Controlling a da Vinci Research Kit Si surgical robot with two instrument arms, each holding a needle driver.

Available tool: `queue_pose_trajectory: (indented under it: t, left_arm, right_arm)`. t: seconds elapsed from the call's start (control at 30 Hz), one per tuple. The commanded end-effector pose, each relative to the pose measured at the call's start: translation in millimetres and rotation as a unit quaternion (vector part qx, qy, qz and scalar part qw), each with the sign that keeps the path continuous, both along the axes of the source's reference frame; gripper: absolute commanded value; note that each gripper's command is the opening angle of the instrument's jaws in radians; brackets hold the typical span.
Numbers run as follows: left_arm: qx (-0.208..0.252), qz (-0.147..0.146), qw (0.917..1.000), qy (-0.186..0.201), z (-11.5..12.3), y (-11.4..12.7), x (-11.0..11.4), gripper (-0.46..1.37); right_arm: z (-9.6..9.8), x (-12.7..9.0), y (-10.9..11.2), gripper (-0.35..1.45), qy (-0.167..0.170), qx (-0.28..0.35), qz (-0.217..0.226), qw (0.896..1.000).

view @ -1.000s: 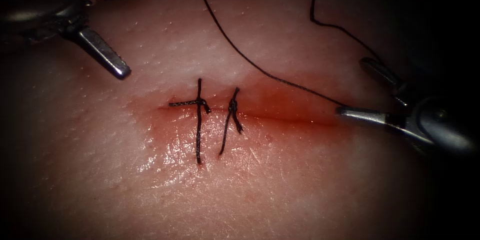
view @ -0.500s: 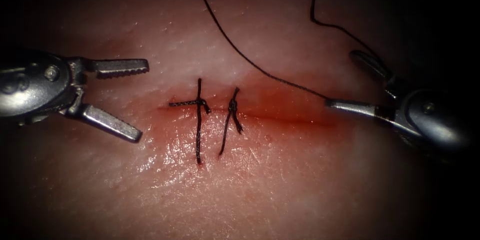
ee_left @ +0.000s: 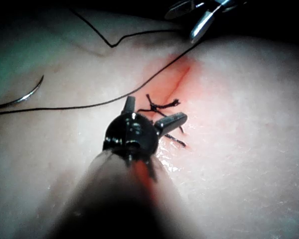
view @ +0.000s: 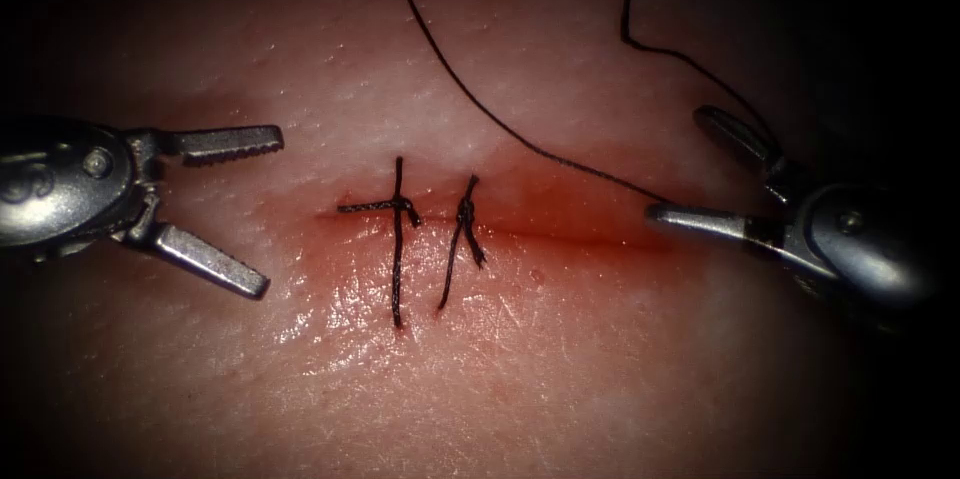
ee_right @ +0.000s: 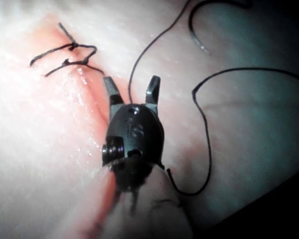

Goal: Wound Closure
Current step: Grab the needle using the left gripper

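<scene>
Left gripper [view: 265, 214], at nine o'clock of the cut [view: 560, 231], gapes wide and holds nothing; it hovers just left of two tied stitches [view: 430, 239] that cross the cut. The tissue [view: 500, 389] around them is wet with red fluid [view: 560, 204]. The thread [view: 480, 104] runs from twelve o'clock down across the tissue toward the right gripper [view: 690, 174], at three o'clock, whose jaws are likewise spread and empty, the thread passing between them without being clamped. The needle [ee_left: 27, 95] lies free on the tissue, well apart from both grippers and not in the tissue. Judgement: any further stitch calls for a grasp of the needle away from its tip, avoiding tension on the tied knots.
</scene>
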State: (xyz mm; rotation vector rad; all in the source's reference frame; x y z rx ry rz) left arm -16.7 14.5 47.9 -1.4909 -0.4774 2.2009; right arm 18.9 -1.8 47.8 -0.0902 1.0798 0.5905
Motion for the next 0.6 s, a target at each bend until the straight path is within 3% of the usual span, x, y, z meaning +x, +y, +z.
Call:
queue_pose_trajectory:
  t: [0.03, 0.6]
  left_arm:
    - [0.000, -0.001, 1.0000, 0.001, 0.0, 0.1, 0.0, 0.71]
    - [0.000, -0.001, 1.0000, 0.001, 0.0, 0.2, 0.1, 0.72]
  right_arm:
    - [-0.2, 0.0, -0.1, 1.35, 0.002, 0.002, -0.004, 1.000]
    - [-0.5, 0.2, 0.0, 1.35, 0.002, 0.002, -0.004, 1.000]
